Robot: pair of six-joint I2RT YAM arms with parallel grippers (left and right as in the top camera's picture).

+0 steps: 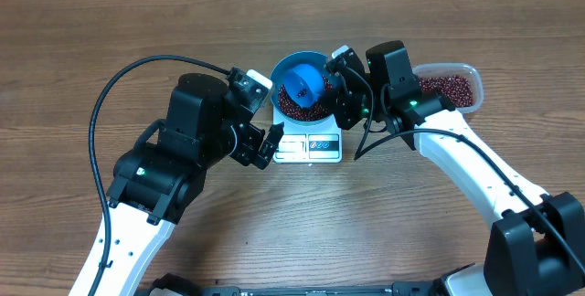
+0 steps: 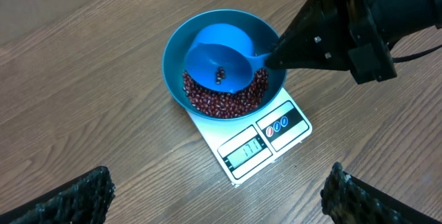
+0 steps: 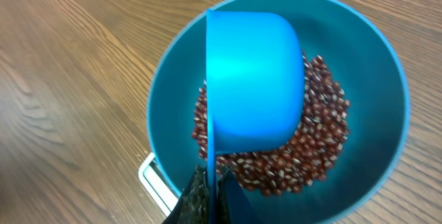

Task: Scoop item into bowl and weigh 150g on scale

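The blue bowl [image 1: 285, 68] [image 2: 176, 48] [image 3: 373, 65] stands on the white scale [image 1: 308, 147] [image 2: 259, 144] [image 3: 155, 179], whose grey display faces the front. A pile of dark red-brown beans [image 1: 291, 106] [image 2: 221, 101] [image 3: 321, 131] lies in the bowl. My right gripper [image 1: 336, 84] [image 3: 213, 193] is shut on the handle of a small blue scoop [image 1: 302, 84] [image 2: 217, 58] [image 3: 252, 79], tipped over the bowl with a few beans left in it. My left gripper [image 1: 263, 136] [image 2: 217, 200] hangs open over bare table just left of and in front of the scale, nothing between its fingers.
A clear plastic tub [image 1: 466, 86] holding more beans sits at the right, behind the right arm. The left arm's black cable [image 1: 119, 86] loops over the table's left side. Bare wooden table [image 1: 366, 223] lies in front of the scale.
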